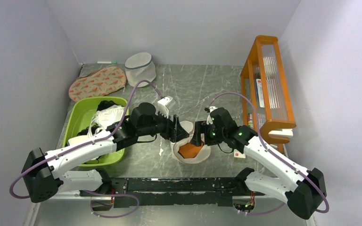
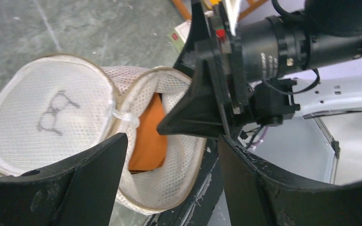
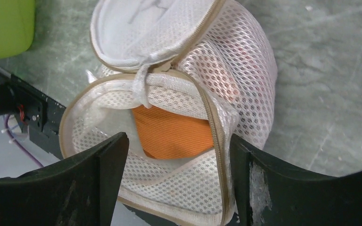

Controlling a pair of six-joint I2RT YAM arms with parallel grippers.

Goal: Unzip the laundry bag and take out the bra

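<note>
Close to the near edge of the counter (image 1: 193,89) lies the bag (image 1: 200,157), unzipped, its two mesh halves folded apart like a clamshell. The lid half (image 2: 52,94) lies beside the other with a dark bra icon (image 2: 54,113) showing on it. The open half (image 3: 179,188) gapes, with tan zip tape (image 3: 217,136) running round its rim. Inside it sits the bra (image 3: 172,132), orange and smooth, partly covered by the mesh wall. A white loop (image 3: 143,84) sits where the two halves join.

From the left of the bag the left arm (image 1: 82,151) reaches in. The left jaws are spread wide just by the bag, with nothing between them. From the right of the bag the right arm (image 1: 269,160) reaches in. The right jaws are also wide apart, straddling the open half. The left wrist view shows one black tip at the mouth of that half, right by the bra. Whether that tip touches the mesh I cannot tell.

Farther left of the bag stands a green tub (image 1: 75,125) holding white and black laundry. Beyond the bag to the left lie a patterned oval pouch (image 1: 97,82) and a mesh cylinder (image 1: 140,67). Right of the bag stands an orange rack (image 1: 269,89).
</note>
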